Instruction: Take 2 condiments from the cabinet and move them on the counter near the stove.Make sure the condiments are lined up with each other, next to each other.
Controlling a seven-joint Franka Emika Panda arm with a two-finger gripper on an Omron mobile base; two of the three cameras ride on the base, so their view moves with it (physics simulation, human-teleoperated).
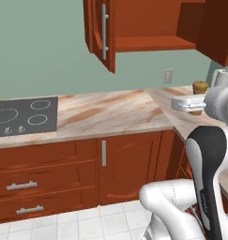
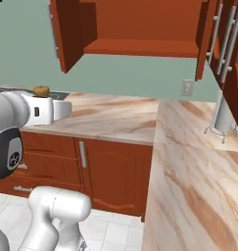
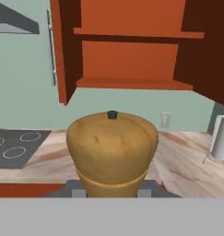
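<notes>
Wooden shaker (image 3: 112,152) sits clamped between the fingers (image 3: 109,191), before the open cabinet's (image 3: 132,55) bare shelves.

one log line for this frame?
phase: carry | gripper: shut on pepper shaker | cabinet: open, shelves bare | position: above counter, right of stove

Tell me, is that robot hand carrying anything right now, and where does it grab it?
Yes: the gripper holds the tan wooden pepper-mill shaker, clamped around its lower body, with the rounded top and small dark knob sticking up above the fingers.

One shaker (image 3: 112,150), one stove (image 1: 24,116)
</notes>
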